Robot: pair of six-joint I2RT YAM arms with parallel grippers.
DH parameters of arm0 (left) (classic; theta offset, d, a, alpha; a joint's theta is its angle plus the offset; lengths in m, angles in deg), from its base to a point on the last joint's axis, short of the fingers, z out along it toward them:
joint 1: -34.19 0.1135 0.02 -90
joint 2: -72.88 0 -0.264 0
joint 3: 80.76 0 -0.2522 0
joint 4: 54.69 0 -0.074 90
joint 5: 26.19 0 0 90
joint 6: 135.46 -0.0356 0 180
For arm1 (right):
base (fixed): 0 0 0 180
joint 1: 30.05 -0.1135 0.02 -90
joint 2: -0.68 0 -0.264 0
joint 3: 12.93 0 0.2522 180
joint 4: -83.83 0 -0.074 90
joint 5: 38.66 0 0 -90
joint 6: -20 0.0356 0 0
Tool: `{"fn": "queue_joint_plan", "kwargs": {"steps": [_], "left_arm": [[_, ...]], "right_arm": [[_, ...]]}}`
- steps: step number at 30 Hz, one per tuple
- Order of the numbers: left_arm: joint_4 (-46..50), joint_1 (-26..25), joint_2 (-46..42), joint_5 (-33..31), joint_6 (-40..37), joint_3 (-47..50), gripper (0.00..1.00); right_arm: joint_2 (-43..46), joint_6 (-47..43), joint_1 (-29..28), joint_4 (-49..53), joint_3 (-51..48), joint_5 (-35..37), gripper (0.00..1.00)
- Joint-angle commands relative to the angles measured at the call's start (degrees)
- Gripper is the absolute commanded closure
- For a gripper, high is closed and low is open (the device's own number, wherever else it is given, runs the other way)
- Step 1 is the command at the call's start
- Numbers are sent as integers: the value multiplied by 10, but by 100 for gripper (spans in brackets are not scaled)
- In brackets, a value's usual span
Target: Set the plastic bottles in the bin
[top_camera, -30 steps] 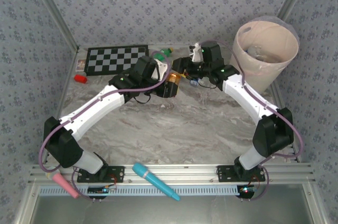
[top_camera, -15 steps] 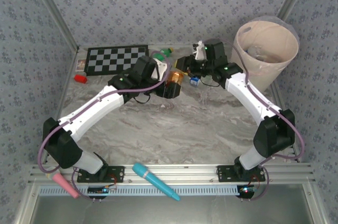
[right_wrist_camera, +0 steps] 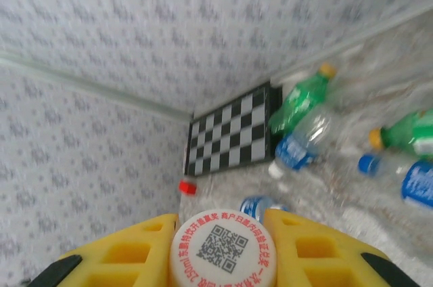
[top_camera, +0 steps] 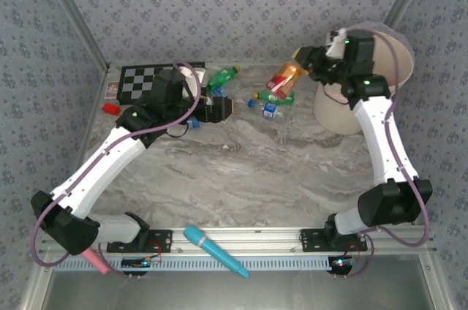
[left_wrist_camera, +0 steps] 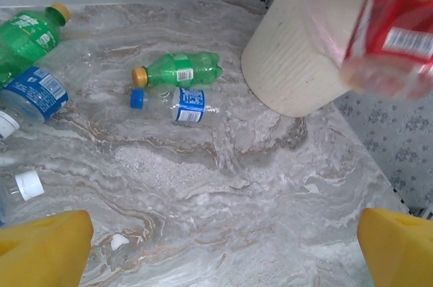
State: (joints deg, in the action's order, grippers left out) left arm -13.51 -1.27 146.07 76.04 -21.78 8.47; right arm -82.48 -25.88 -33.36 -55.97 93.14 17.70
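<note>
The right claw [top_camera: 308, 60] is clamped on one end of a red-labelled bottle [top_camera: 285, 77], raised at one o'clock beside the bin [top_camera: 330, 109], likely ready to drop it in. The left claw [left_wrist_camera: 223, 243] gapes wide and empty above loose bottles [left_wrist_camera: 177, 78] at twelve o'clock on the worktop [top_camera: 278, 171].

red-label bottle [left_wrist_camera: 396, 36]: blurred, cut by top edge | bin [left_wrist_camera: 298, 57]: top cut off | left fingers [left_wrist_camera: 47, 246]: cropped by bottom edge

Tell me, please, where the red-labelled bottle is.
Top view, upper part, right of centre: the red-labelled bottle is gripped by the right end effector in the air, just left of the bin.
</note>
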Motion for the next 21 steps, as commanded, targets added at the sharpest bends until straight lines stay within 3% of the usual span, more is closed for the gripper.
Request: {"fn": "queue_joint_plan", "kwargs": {"steps": [1, 9, 14, 21], "left_arm": [[-18, 5, -17, 3, 14, 27, 0], [-34, 6, -29, 11, 17, 49, 0], [-36, 12, -44, 7, 15, 62, 0], [-46, 21, -65, 7, 14, 85, 0]], "right_arm": [[17, -7, 44, 40, 51, -5, 70], [24, 38, 182, 38, 99, 22, 70], [26, 41, 255, 77, 122, 89, 70], [-1, -1, 294, 129, 143, 153, 68]]}}
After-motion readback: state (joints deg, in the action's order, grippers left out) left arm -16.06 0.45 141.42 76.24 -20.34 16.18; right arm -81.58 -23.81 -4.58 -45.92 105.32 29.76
